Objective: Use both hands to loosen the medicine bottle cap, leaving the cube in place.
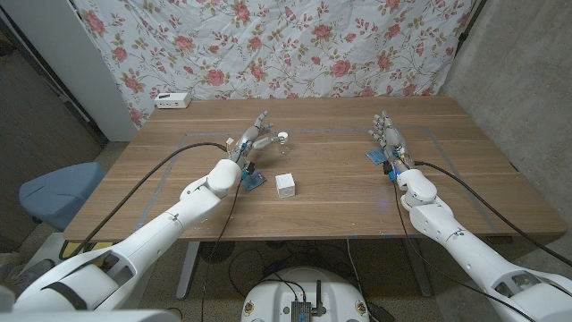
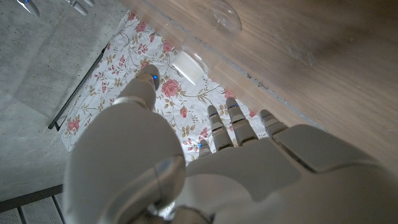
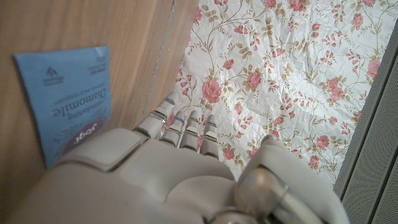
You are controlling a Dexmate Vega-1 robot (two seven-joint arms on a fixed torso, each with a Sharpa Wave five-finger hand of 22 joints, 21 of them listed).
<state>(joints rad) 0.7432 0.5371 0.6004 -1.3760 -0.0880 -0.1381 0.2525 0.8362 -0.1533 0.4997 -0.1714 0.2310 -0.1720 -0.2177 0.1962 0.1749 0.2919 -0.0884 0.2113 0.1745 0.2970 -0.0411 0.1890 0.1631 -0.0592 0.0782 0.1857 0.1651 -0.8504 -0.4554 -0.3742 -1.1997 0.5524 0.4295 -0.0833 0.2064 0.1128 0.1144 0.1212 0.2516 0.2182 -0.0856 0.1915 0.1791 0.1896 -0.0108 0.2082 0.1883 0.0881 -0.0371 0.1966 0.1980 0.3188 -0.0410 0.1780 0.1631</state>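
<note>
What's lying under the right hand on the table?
A blue tea sachet lies on the wooden table beside and partly beneath the right hand. Its printed side reads chamomile; the hand covers its near end.

You face a wooden table [image 1: 322, 192] with a floral sheet [image 1: 268, 45] hung as a backdrop behind it. A grey concrete wall [image 1: 518, 72] stands to your right. A small white box [image 1: 172, 99] sits at the far left corner of the tabletop, and a blue chair [image 1: 58, 192] stands beside the table's left edge.
</note>
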